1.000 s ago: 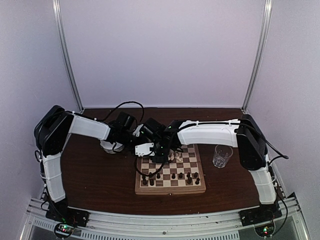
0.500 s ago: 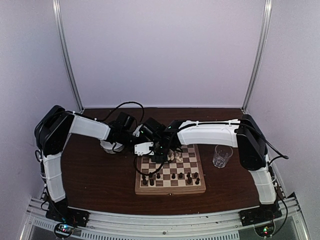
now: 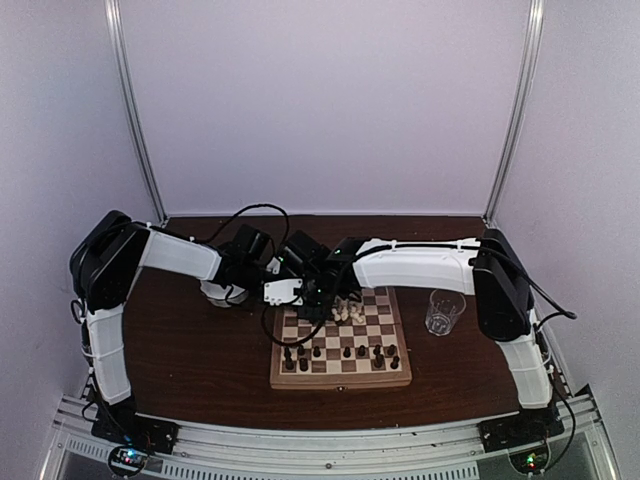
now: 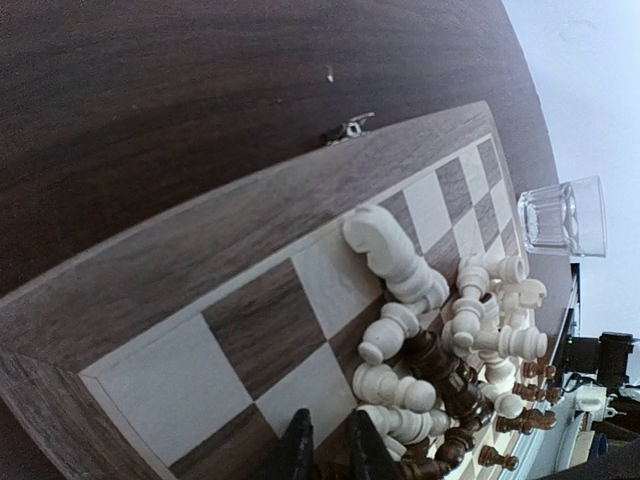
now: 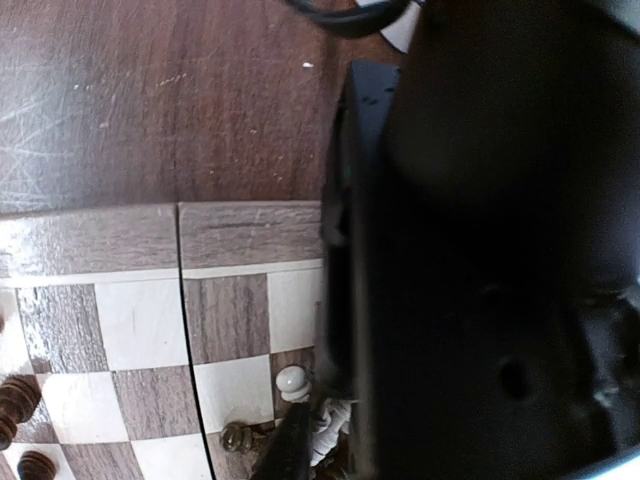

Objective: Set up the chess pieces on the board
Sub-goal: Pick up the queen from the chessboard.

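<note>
**Colleague:** What does the overhead camera give you?

**Operator:** I see the board (image 3: 340, 381) on the brown desk (image 3: 200, 350), nearer my right arm's side. Along its near rows stand dark chess pieces (image 3: 345, 352). At the far edge the cream chess pieces (image 3: 350, 311) are bunched together. My left arm (image 3: 180, 256) and right arm (image 3: 420, 266) both reach in over the board's far left corner, and their wrists overlap there. A clear glass (image 3: 445, 312) stands just right of the board. A white bowl (image 3: 220, 293) shows partly under the left arm.

**Colleague:** And the left wrist?

**Operator:** The left end effector (image 4: 330, 452) hangs low over the board. Its fingertips (image 4: 297, 445) are almost together, so I call it clenched. I cannot tell whether a piece sits between them. Just ahead lies a heap of cream pieces, most of them toppled, with dark ones mixed in. A small metal clasp (image 4: 348, 128) sits on the board's outer edge.

**Colleague:** Right wrist?

**Operator:** It is mostly blocked, because a black housing (image 5: 480, 250) fills the right side of the view. Of the right end effector (image 5: 305, 450) I get only one dark finger (image 5: 290, 450) at the bottom, close to a cream pawn (image 5: 292, 380). I cannot tell whether it is released or grasping.
</note>
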{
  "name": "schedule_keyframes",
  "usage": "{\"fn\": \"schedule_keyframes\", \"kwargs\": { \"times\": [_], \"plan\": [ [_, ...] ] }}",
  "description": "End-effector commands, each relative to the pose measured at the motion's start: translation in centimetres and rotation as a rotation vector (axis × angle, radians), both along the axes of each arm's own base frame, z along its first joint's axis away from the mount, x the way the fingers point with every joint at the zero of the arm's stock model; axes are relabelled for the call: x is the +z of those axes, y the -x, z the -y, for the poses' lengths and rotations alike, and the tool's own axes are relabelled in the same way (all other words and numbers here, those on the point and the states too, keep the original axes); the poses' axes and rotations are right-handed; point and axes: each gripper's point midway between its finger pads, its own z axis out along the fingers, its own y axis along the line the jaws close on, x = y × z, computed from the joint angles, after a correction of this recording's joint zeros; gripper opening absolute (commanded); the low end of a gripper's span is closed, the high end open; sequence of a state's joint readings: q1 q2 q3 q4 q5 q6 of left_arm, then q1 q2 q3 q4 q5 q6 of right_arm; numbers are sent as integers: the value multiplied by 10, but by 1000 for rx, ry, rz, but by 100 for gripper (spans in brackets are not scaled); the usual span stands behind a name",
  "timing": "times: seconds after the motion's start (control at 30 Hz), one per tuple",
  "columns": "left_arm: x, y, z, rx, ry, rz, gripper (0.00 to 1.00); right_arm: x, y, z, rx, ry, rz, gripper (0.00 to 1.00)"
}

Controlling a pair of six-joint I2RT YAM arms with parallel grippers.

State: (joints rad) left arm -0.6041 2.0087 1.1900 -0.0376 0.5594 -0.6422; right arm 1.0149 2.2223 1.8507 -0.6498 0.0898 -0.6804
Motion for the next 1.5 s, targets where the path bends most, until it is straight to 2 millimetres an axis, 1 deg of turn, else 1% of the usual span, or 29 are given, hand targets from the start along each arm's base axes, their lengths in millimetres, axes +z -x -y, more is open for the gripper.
{"fn": "schedule_keyframes", "kwargs": {
  "times": [0.0,0.07,0.17,0.27,0.33,0.37,0.47,0.57,0.67,0.83,1.13,1.33,1.43,1.47],
  "plan": [
    [6,-5,8,-12,32,18,15,8,-5,-7,-12,-34,11,11],
    [7,-5,8,-12,34,20,15,12,-4,-6,-7,-39,8,7],
    [7,-6,8,-11,33,22,15,14,-3,-5,-7,-40,2,8],
    [8,-7,8,-8,31,25,15,17,1,-3,-21,-56,-32,14],
    [8,-7,8,-6,29,26,15,16,4,0,-36,-60,-50,23],
    [8,-8,8,-5,29,28,16,14,6,3,-39,-54,-59,25],
    [7,-8,8,-5,27,27,15,6,6,10,-54,-35,-74,25],
    [7,-8,8,-6,27,27,15,-1,2,17,-76,-25,-84,27],
    [7,-7,7,-7,26,25,16,-7,-2,21,-90,-15,-90,28],
    [7,-7,7,-6,26,26,16,-12,-2,24,-96,-7,-97,29],
    [7,-7,8,-7,28,27,15,-17,-4,18,-93,-6,-116,26],
    [7,-7,7,-8,27,25,15,-17,-2,16,-89,-10,-130,13],
    [8,-7,8,-7,27,27,15,-13,-1,17,-87,-12,-132,10],
    [8,-8,8,-7,27,28,15,-9,-1,17,-85,-17,-131,9]
  ]
}}
